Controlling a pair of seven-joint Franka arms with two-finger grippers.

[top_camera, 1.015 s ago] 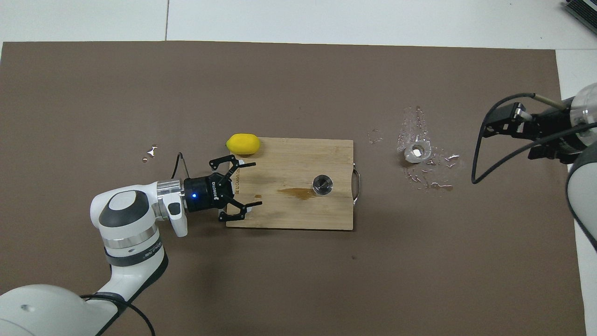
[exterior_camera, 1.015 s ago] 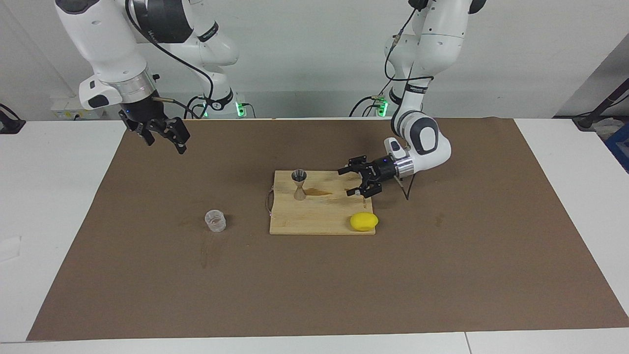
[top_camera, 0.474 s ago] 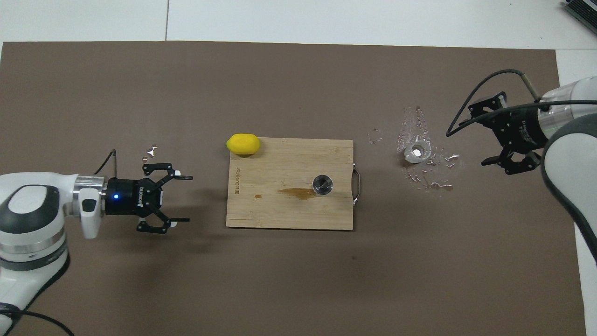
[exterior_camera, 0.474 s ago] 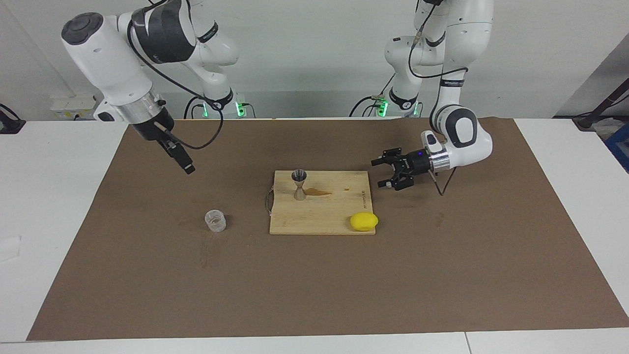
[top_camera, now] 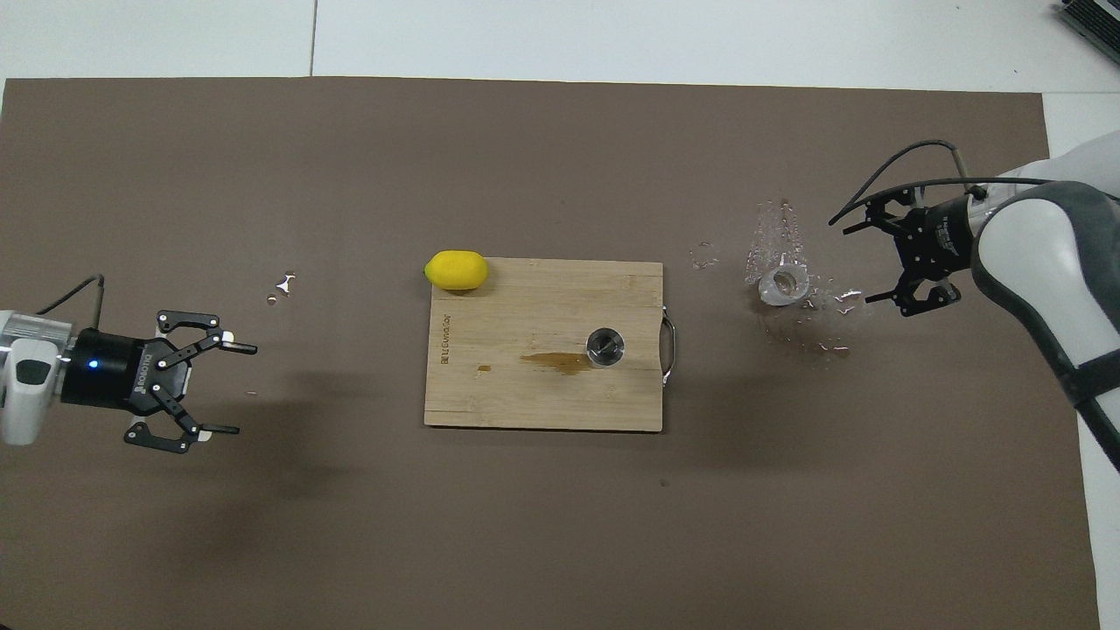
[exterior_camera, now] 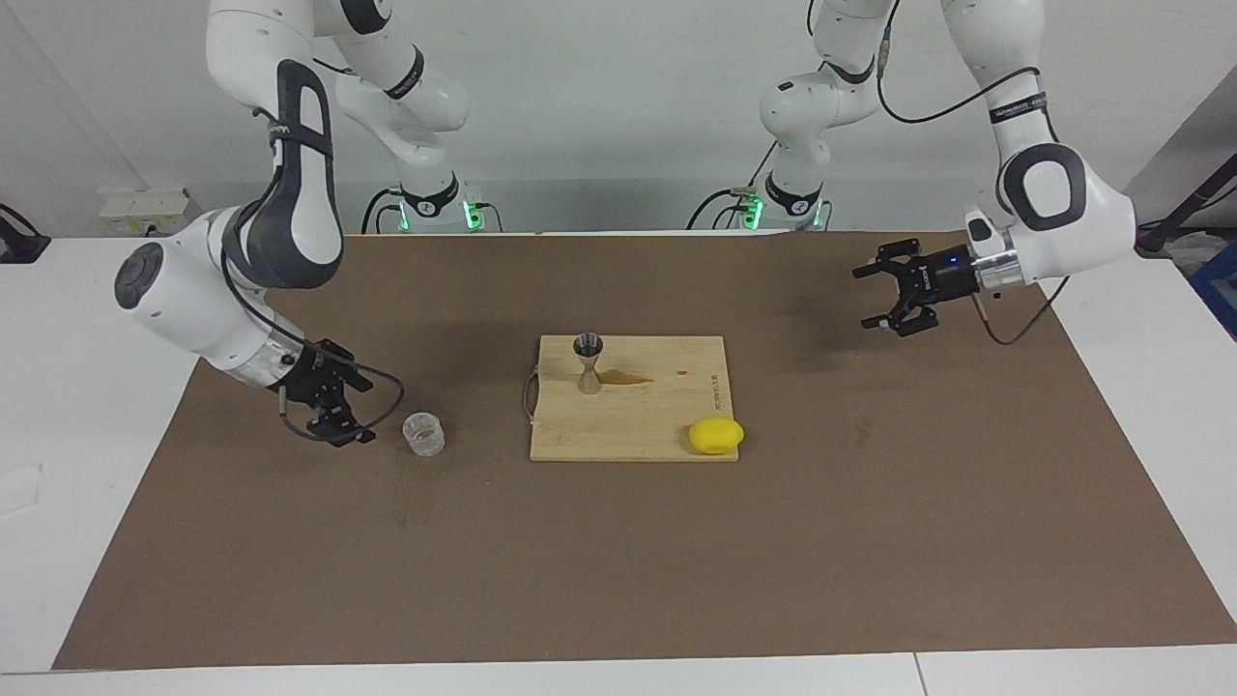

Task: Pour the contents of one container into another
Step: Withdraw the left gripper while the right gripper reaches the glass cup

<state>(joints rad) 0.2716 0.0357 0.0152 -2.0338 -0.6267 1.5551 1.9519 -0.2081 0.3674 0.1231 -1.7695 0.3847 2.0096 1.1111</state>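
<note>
Beside the clear cup (exterior_camera: 423, 433), toward the right arm's end of the table (exterior_camera: 618, 561), the right hand (exterior_camera: 353, 418) is hanging low with its fingers spread wide, holding nothing and not touching the cup. On the wooden board (exterior_camera: 633, 425) the metal jigger (exterior_camera: 588, 362) is standing upright, with a lemon (exterior_camera: 715, 435) at one corner. Over the brown mat, the left hand (exterior_camera: 870, 298) is drawing back toward its own end of the table, open and empty.
</note>
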